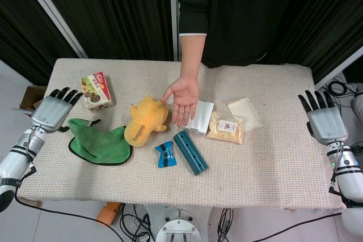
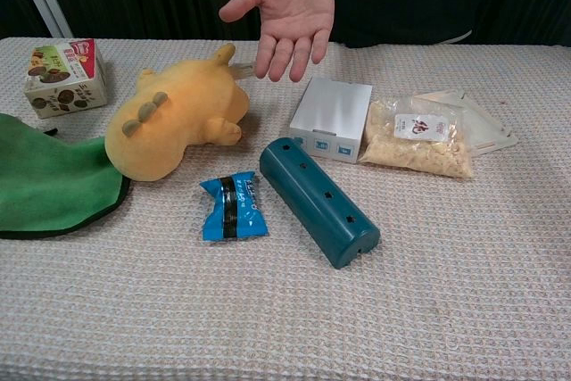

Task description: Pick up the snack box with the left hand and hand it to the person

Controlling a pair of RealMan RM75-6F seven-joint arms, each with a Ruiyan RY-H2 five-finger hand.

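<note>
The snack box (image 1: 96, 90) (image 2: 64, 77), cream with red, green and cookie pictures, stands at the table's far left. My left hand (image 1: 53, 110) is raised over the left table edge, a little left of and below the box, fingers spread, holding nothing. My right hand (image 1: 323, 117) is held open above the right edge, fingers pointing away from me. The person's hand (image 1: 182, 97) (image 2: 284, 13) reaches palm-up over the table's middle. Neither of my hands shows in the chest view.
A green cloth (image 1: 99, 141) lies below the box, beside a yellow plush toy (image 1: 146, 120). A blue packet (image 1: 165, 154), teal cylinder (image 1: 190, 151), white box (image 1: 199, 117), bag of snacks (image 1: 226, 128) and a white pouch (image 1: 245, 113) fill the middle.
</note>
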